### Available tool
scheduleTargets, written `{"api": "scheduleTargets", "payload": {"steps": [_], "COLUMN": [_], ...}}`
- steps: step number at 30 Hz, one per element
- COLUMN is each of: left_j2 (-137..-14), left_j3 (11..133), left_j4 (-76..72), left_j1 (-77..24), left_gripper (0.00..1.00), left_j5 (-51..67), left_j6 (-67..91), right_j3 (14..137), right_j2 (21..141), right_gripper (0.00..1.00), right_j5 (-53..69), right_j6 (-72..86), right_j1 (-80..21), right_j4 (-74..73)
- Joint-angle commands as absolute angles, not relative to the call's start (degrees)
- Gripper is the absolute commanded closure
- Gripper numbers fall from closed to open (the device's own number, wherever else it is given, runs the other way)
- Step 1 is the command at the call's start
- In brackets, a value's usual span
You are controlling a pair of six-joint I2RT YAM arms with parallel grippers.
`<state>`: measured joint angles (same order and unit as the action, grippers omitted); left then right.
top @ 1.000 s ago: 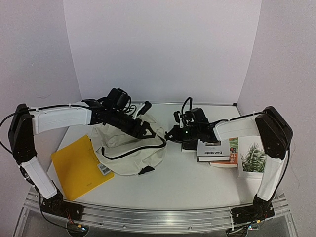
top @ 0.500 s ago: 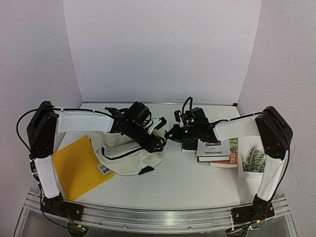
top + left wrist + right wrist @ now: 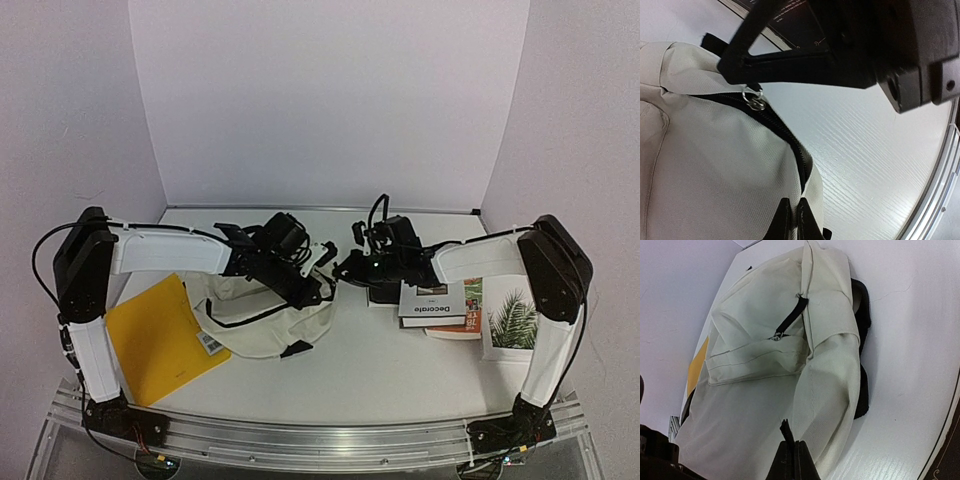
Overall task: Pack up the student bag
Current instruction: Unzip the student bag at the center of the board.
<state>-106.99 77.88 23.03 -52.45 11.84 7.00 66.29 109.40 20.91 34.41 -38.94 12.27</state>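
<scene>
The student bag (image 3: 262, 318), a slumped cream sack of woven cloth with a black zip (image 3: 775, 120), lies left of the middle of the table (image 3: 380, 360), with bare white grained top between it and the near edge. At its right end the left gripper (image 3: 792, 220) is pinched tight on cloth beside the zip, and the right gripper (image 3: 792, 457) is clamped on the zip's black pull tab. A flat yellow folder (image 3: 150, 340) lies just beside the bag toward the left edge, and stacked books (image 3: 432, 303) sit toward the right edge.
</scene>
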Motion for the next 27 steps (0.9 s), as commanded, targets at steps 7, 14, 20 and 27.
{"api": "scheduleTargets", "payload": {"steps": [7,14,20,27], "left_j2": [-100.8,-99.6,-99.9,-100.7], "left_j3": [77.6,76.4,77.4,77.4], "left_j4": [23.0,20.8,22.8,24.4], "left_j1": [-59.2,-60.3,-60.4,-60.4], "left_gripper": [1.0,1.0,1.0,1.0], "left_j5": [14.0,14.2,6.4,-1.1], "left_j6": [8.9,12.2,17.6,21.3], "right_j3": [75.7,80.3,81.0,77.6], "right_j2": [115.0,120.7,122.1,119.0], "right_gripper": [1.0,1.0,1.0,1.0], "right_j5": [18.7,20.0,19.9,18.1], "right_j6": [33.6,32.9,33.5,33.0], "right_j1": [-37.5,-36.7,-35.6,-35.2], "right_j4": [14.7,14.6,14.6,14.3]}}
